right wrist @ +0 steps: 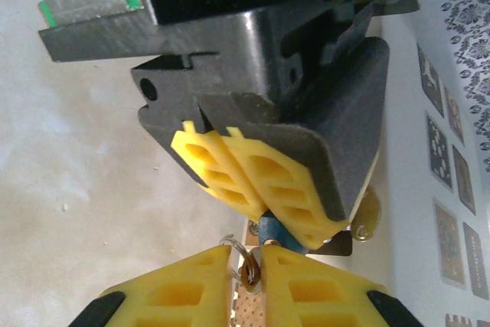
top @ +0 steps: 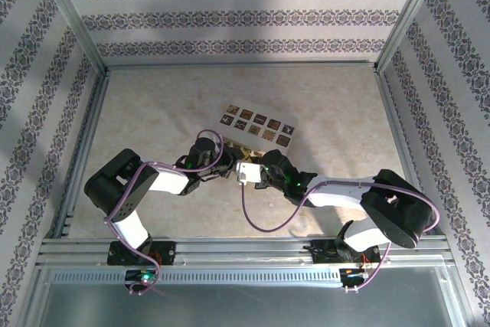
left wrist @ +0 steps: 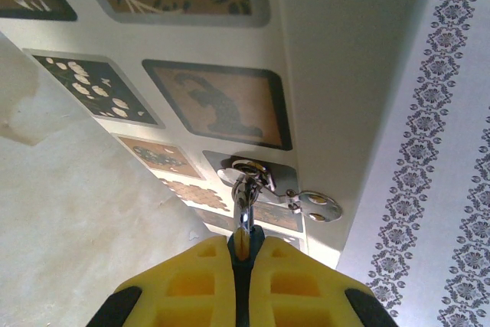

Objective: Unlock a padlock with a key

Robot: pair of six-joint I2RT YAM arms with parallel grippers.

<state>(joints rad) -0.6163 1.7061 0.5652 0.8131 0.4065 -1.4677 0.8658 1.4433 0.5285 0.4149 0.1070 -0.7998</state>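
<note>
Left jaws around padlock

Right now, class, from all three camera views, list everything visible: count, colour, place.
table: one, beige marbled, under everything.
box: one, cream with dark patterned squares, mid-table.
hasp: one, silvery, on the box's edge.
padlock: one, blue and silvery, at the hasp, in the left gripper.
key: one, dark, on a silvery ring, in the right gripper.
cables: two, purple, looped over the table's near half.
left gripper: one, yellow fingers, shut on the padlock.
right gripper: one, yellow fingers, closing on the key.
</note>
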